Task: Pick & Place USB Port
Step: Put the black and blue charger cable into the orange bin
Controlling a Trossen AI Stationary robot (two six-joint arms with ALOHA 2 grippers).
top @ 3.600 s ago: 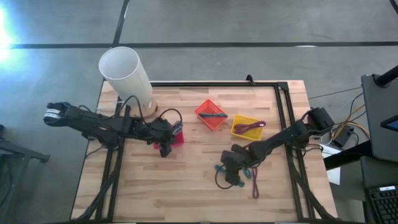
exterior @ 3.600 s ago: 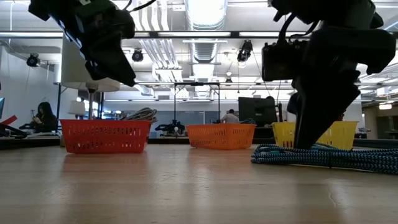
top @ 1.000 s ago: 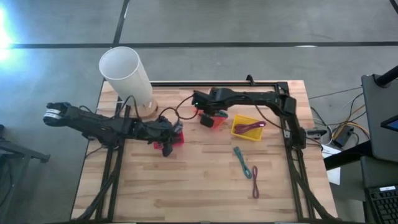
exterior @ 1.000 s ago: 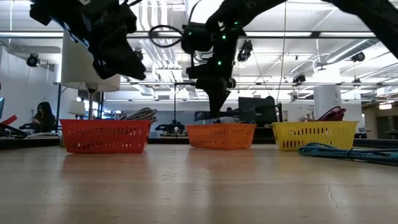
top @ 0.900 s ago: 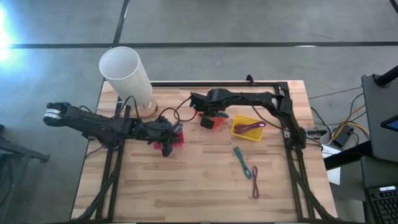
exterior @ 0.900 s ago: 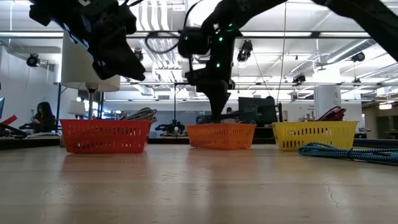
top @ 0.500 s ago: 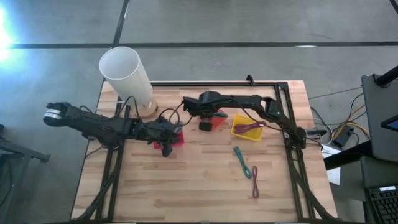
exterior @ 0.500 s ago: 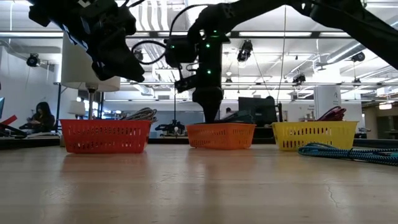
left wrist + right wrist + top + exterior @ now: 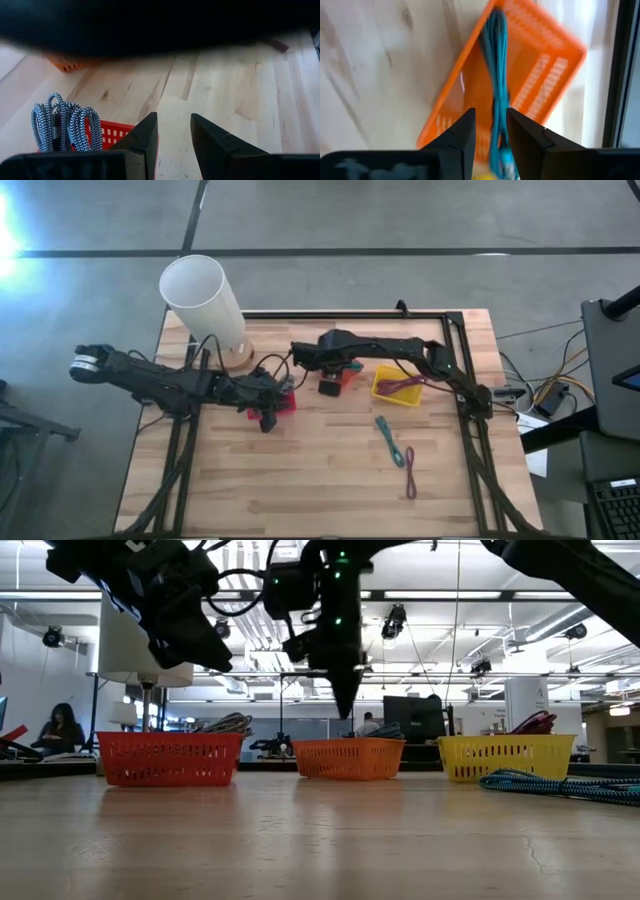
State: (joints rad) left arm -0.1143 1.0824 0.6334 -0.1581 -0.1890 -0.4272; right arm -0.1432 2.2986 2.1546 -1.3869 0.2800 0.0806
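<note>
The right gripper [image 9: 489, 131], fingers slightly parted and empty, hangs over the orange basket [image 9: 540, 65] holding a teal cable [image 9: 497, 70]. The cable looks light and limp; best pinched mid-length. The left gripper [image 9: 173, 136], parted and empty, waits by the red basket [image 9: 284, 402].

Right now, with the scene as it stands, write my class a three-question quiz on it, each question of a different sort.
1. True or false: the yellow basket is empty.
2. The right pincer hangs above which basket? A red, B orange, C yellow.
3. Fill in: the black-and-white cable lies in the ___ basket.
Key: 1 false, a purple cable lies in it. 2 B, the orange basket. 3 red, the red basket.
</note>
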